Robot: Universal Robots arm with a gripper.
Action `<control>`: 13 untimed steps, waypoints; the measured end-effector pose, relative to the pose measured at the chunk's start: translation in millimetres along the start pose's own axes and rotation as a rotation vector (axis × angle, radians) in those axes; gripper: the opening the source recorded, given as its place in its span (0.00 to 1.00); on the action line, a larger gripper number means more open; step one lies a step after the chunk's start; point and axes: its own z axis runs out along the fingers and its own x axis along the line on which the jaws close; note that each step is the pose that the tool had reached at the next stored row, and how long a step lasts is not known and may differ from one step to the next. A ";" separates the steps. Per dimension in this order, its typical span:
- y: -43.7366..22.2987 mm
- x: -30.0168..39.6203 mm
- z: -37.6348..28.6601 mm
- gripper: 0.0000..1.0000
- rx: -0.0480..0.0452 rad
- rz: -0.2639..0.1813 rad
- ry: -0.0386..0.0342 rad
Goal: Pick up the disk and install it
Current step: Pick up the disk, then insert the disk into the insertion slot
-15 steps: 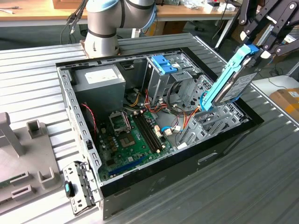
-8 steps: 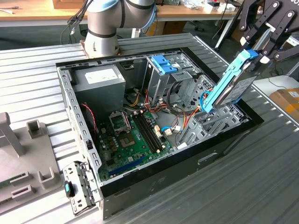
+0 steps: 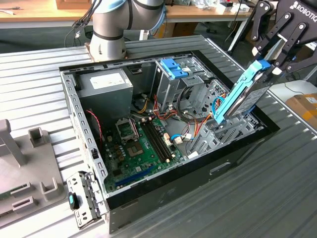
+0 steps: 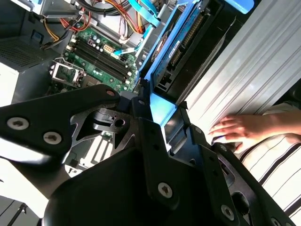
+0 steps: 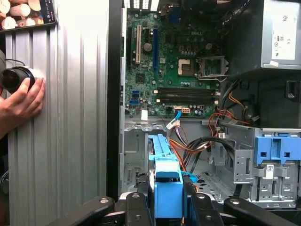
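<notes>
The pincer (image 3: 267,62) is gripping the disk (image 3: 241,96) by its top end; it is hanging tilted over the computer case's (image 3: 198,173) corner bay, likely angled to match the bay.

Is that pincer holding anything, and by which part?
Yes: the pincer grips the disk by its upper end, at the light-blue carrier, holding it tilted over the open computer case.

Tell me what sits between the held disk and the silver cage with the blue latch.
A bundle of orange, red and black cables crosses the gap between the disk and the silver cage, seen in the first wrist view.
</notes>
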 end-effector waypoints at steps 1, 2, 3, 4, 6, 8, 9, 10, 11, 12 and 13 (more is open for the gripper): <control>-0.2 0.5 0.7 0.37 0.0000 0.000 0.0000; -0.2 1.5 2.8 0.37 0.0000 0.000 -0.0002; -0.2 1.6 4.8 0.37 0.0001 0.000 -0.0002; -0.2 1.6 5.3 0.37 0.0000 0.000 -0.0002; -0.2 1.6 5.3 0.37 0.0000 0.000 0.0000; 0.0 1.6 5.7 0.37 0.0001 0.000 -0.0003; 0.3 1.6 6.2 0.37 0.0001 0.000 -0.0004; 0.4 1.4 6.7 0.37 0.0001 0.000 -0.0005; 0.4 0.4 6.9 0.37 0.0001 0.000 -0.0005; 0.5 -1.6 7.2 0.37 0.0001 0.000 -0.0009; 0.5 -4.4 7.5 0.37 0.0001 0.000 -0.0008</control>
